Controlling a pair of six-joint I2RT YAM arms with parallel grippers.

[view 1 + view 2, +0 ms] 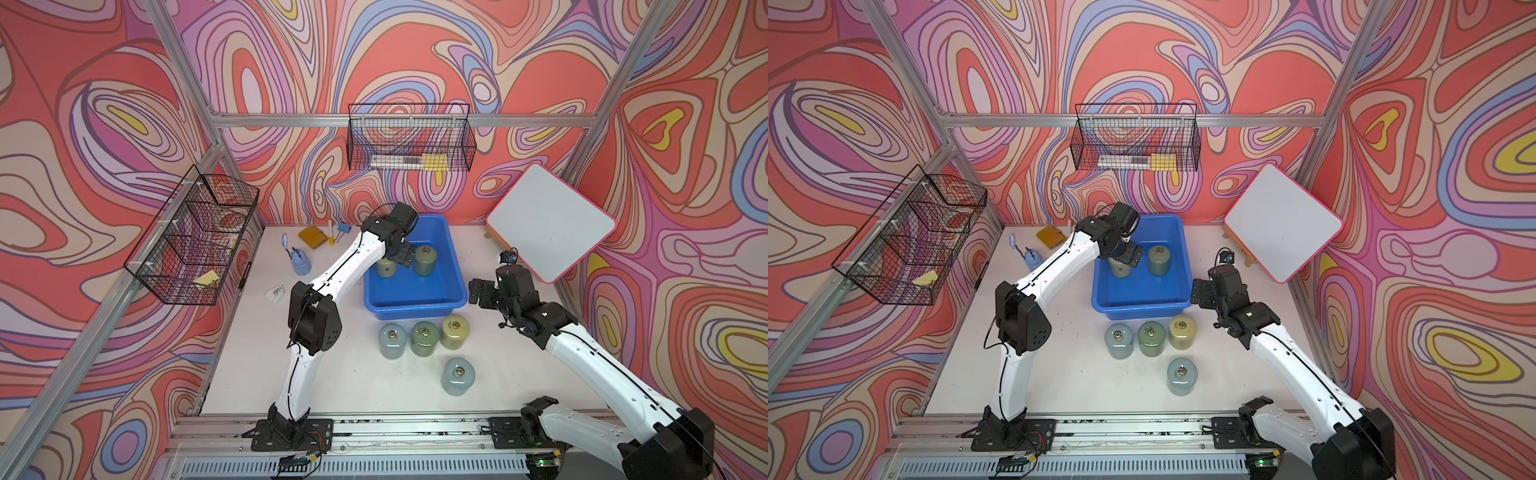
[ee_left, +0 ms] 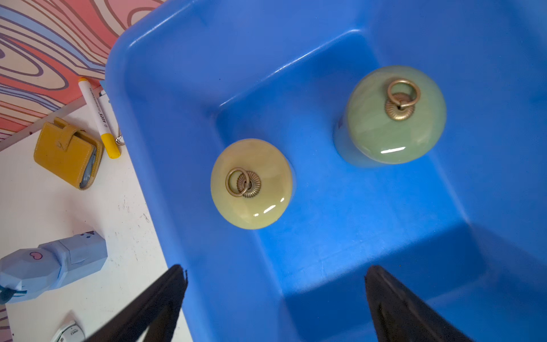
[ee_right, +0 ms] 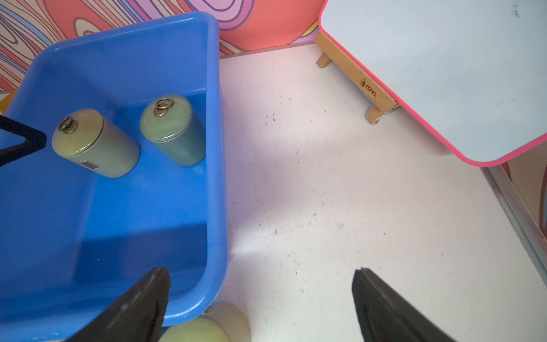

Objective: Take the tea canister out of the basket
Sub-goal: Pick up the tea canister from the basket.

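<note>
Left wrist view, left tool (image 2: 276, 271) spread wide above blue basket (image 2: 165, 97), yellowish tea canister (image 2: 251, 207) and green tea canister (image 2: 396, 139) upright inside, well apart, right tool (image 3: 260, 271) spread, empty, just beside basket's corner.

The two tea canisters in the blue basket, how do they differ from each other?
The yellow-green canister is paler; the green canister is a deeper jade. The open left gripper hangs close to the yellow-green canister, while the green canister stands farther from it. The yellow-green canister shows a small dark side label; the green canister shows none. Both stand upright in the basket, lids on, with brass ring pulls.
</note>
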